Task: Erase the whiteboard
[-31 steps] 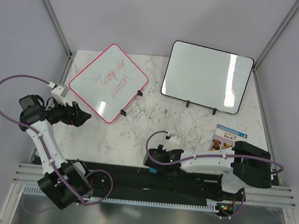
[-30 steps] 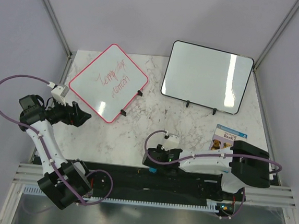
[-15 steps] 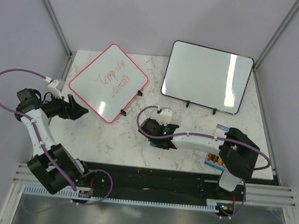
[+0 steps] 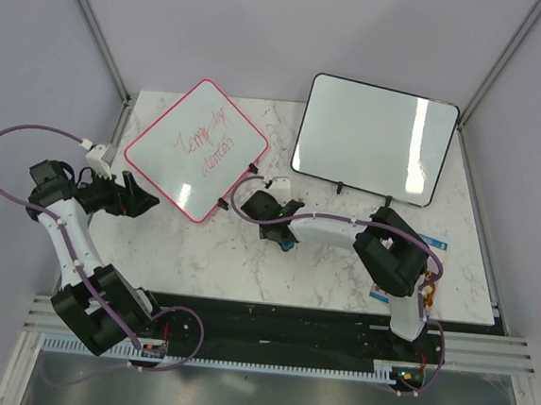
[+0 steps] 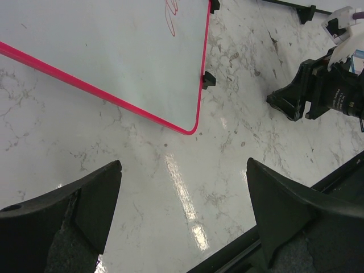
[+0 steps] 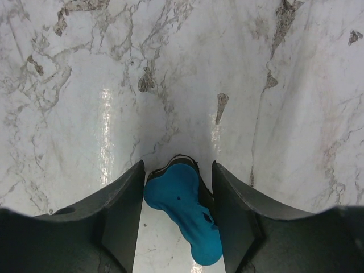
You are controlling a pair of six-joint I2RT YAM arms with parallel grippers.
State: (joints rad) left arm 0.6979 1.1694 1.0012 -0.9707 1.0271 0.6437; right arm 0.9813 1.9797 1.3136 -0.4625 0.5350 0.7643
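Note:
The whiteboard, square with a pink-red frame and red handwriting, lies tilted at the back left; its lower corner shows in the left wrist view. My left gripper hovers by its lower-left edge, open and empty. My right gripper is low over the marble just right of the board's lower corner. A blue eraser with black felt lies skewed on the table between its fingers, whose jaws stand apart with marble showing beside the eraser. It appears as a blue spot from above.
A larger black-framed whiteboard leans at the back right. A picture book lies at the right, mostly under the right arm. The black rail runs along the near edge. The right wrist shows in the left wrist view.
The right arm swung from the near edge up to the whiteboard's lower corner, bringing the eraser, and its jaws have widened. The left arm shifted slightly left and stays open.

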